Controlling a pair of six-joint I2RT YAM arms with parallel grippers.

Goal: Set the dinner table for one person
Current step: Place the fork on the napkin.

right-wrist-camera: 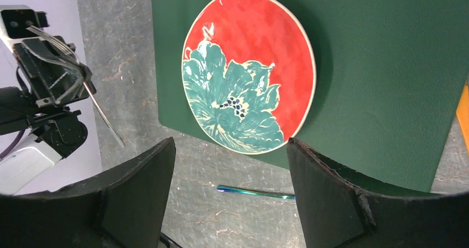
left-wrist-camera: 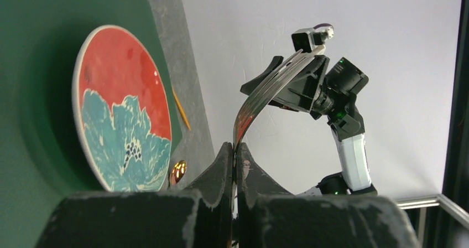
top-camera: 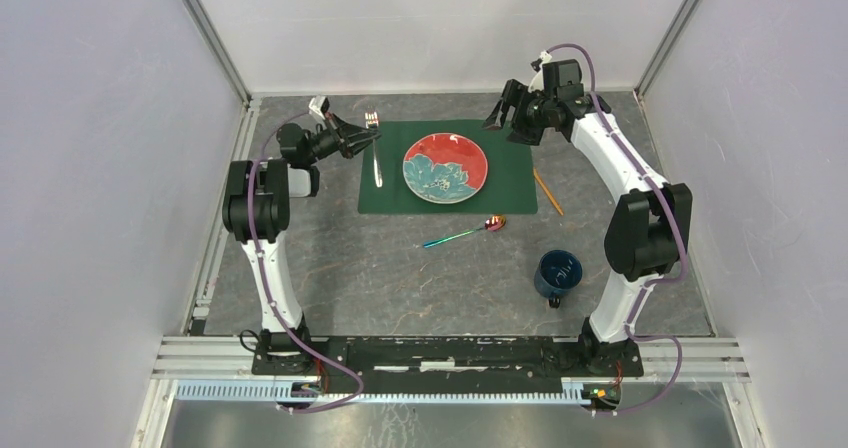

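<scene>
Bare worktop [top-camera: 330,268] lies open near-left of the placemat [top-camera: 520,193]; the plate [top-camera: 446,167] fills its middle; a fork [top-camera: 376,166] hangs over its left edge; spoon [top-camera: 465,233] and mug [top-camera: 557,274] crowd the near right.

Dinner table [top-camera: 380,278] — big, flat, rectangular top, dark grey stone-look w/ faint pale & reddish veins. Lies level, filling nearly all the floor betw. the white walls [top-camera: 100,168] — metal rails [top-camera: 215,238] along its left and near edges.
</scene>
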